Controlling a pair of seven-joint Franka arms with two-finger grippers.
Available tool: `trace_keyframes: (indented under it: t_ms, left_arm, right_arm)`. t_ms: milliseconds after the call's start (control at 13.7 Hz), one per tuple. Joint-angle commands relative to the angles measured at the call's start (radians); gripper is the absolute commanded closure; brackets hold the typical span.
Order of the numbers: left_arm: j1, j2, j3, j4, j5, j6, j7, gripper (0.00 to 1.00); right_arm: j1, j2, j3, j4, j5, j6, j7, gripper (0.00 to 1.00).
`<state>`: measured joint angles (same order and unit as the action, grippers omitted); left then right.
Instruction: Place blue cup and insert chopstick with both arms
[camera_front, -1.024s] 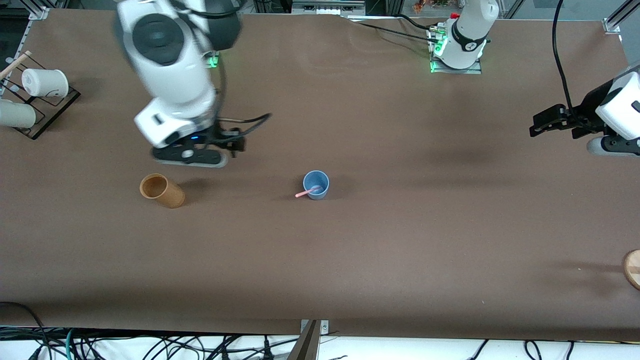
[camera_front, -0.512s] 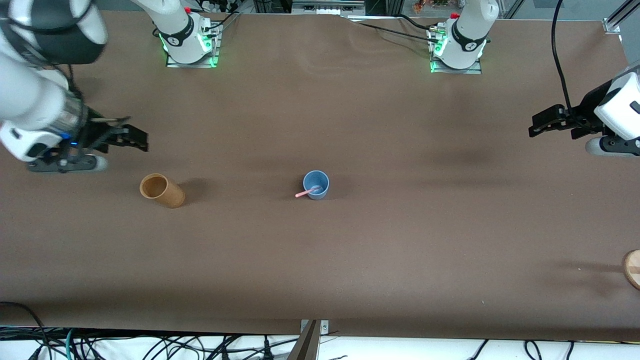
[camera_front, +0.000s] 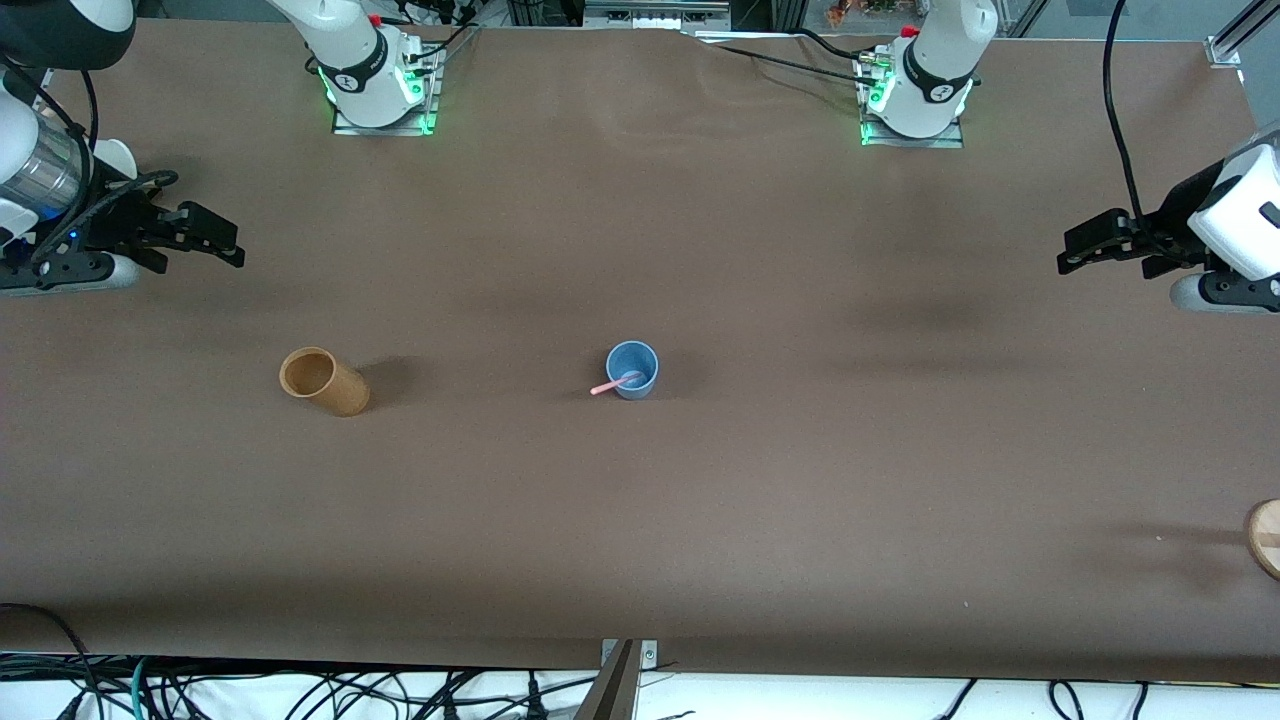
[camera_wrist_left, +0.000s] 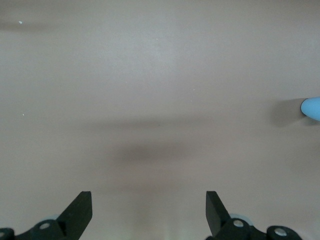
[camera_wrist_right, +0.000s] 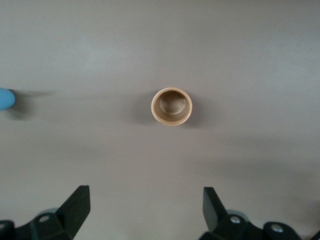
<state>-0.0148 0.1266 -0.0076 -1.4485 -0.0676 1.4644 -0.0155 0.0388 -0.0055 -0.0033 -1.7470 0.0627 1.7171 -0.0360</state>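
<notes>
The blue cup stands upright mid-table, with the pink chopstick in it, leaning out over the rim toward the right arm's end. My right gripper is open and empty, in the air near the right arm's end of the table; its wrist view shows the tan cup and an edge of the blue cup. My left gripper is open and empty and waits at the left arm's end; its wrist view shows bare table and an edge of the blue cup.
A tan-brown cup stands toward the right arm's end, also in the right wrist view. A white cup shows partly by the right arm. A wooden disc lies at the table edge at the left arm's end.
The right arm has swung away from beside the tan cup to its own end of the table. The cup, the chopstick and the left arm have not moved.
</notes>
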Motion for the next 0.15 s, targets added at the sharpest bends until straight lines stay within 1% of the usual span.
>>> trace_keyframes:
  t_ms: [0,73]
  left_arm:
    - [-0.004,-0.012,-0.003,-0.013,0.028,0.010,0.022,0.00]
    - [-0.004,-0.012,-0.005,-0.013,0.028,0.011,0.022,0.00]
  right_arm:
    - [-0.028,-0.014,0.025,-0.016,-0.021,0.010,-0.005,0.00]
    - [-0.030,-0.013,0.025,-0.017,-0.021,0.010,-0.007,0.00]
